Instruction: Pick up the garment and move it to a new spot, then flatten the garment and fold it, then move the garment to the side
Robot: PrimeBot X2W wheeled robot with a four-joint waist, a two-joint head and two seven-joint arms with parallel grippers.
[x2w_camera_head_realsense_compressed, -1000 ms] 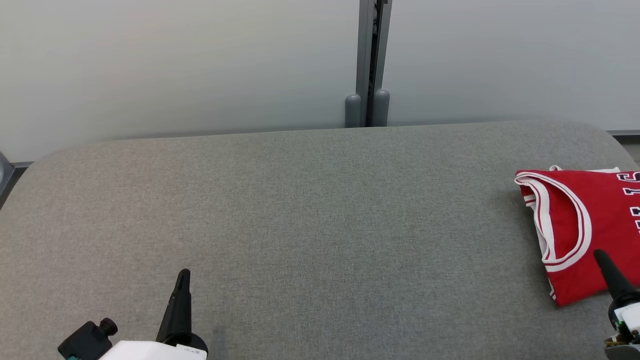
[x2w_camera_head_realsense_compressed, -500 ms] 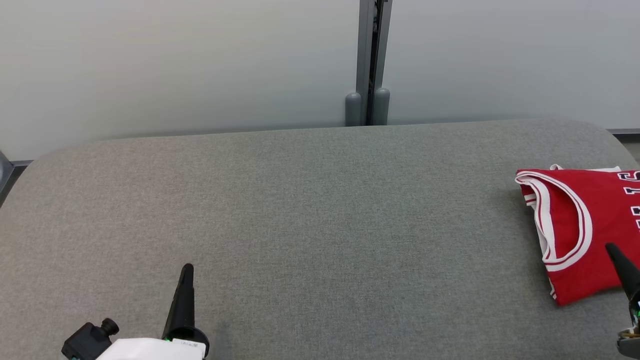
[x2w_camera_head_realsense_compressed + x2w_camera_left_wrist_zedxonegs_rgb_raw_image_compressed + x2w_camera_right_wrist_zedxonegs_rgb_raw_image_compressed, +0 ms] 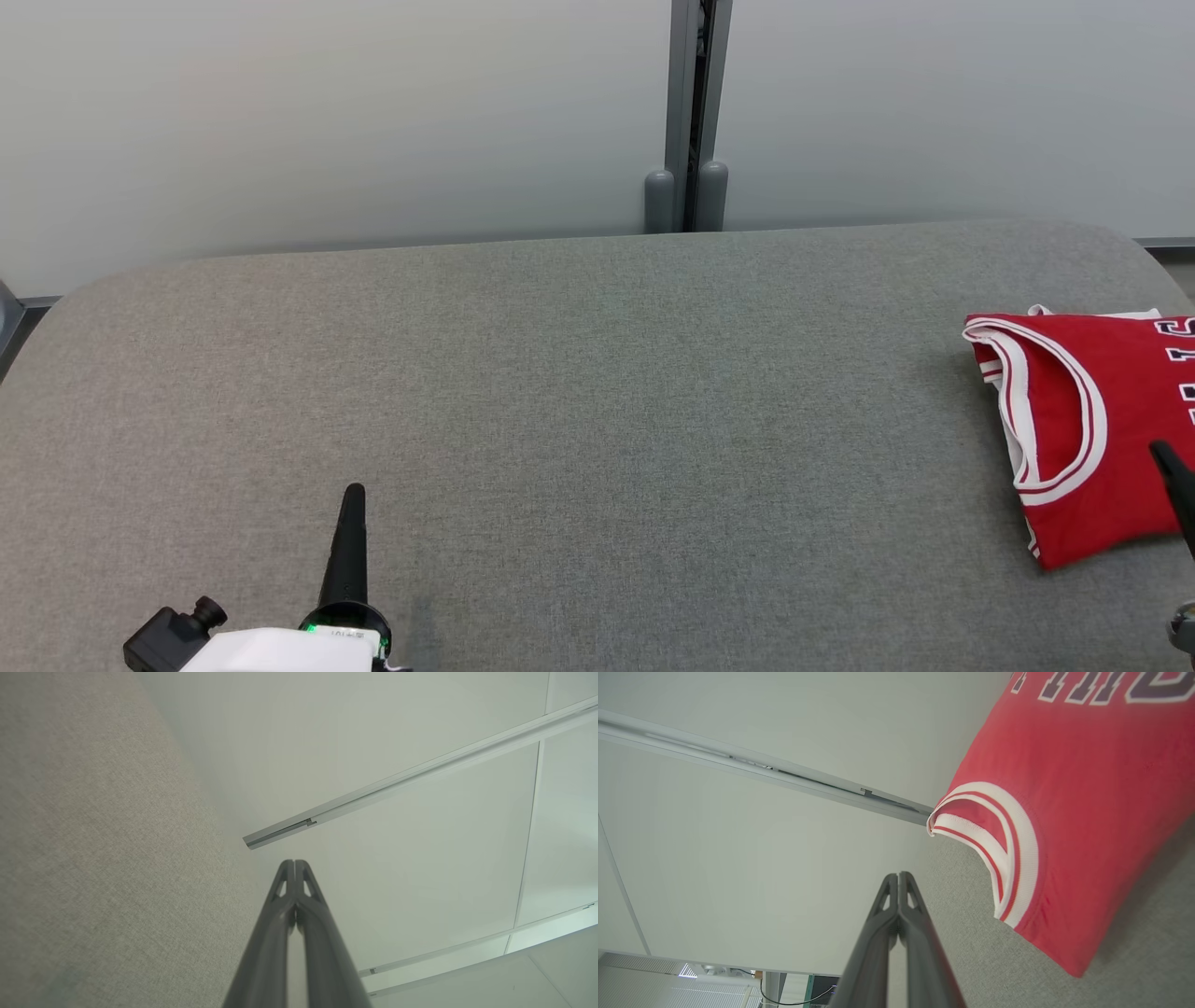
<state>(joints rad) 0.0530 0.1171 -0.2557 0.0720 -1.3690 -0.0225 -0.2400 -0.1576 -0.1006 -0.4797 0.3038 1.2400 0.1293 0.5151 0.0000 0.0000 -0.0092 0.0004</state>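
The garment (image 3: 1111, 429), a red jersey with white trim and dark lettering, lies folded flat at the right edge of the grey padded surface (image 3: 597, 401). It also shows in the right wrist view as the garment (image 3: 1083, 812), to the right of the fingers. My right gripper (image 3: 1162, 453) is shut and empty, its tip over the garment's near right part at the frame's edge. In its own view the right gripper (image 3: 899, 875) has its fingers pressed together. My left gripper (image 3: 353, 493) is shut and empty at the lower left, far from the garment; the left gripper (image 3: 294, 862) points toward the wall.
A pale wall (image 3: 327, 121) with a grey vertical post (image 3: 689, 112) runs behind the surface. The rounded far edge of the padded surface meets the wall. A floor strip shows at the far left (image 3: 14, 327).
My right gripper has drawn back to the right and slightly up, off toward the frame's edge. My left gripper has shifted slightly up. The garment has not moved.
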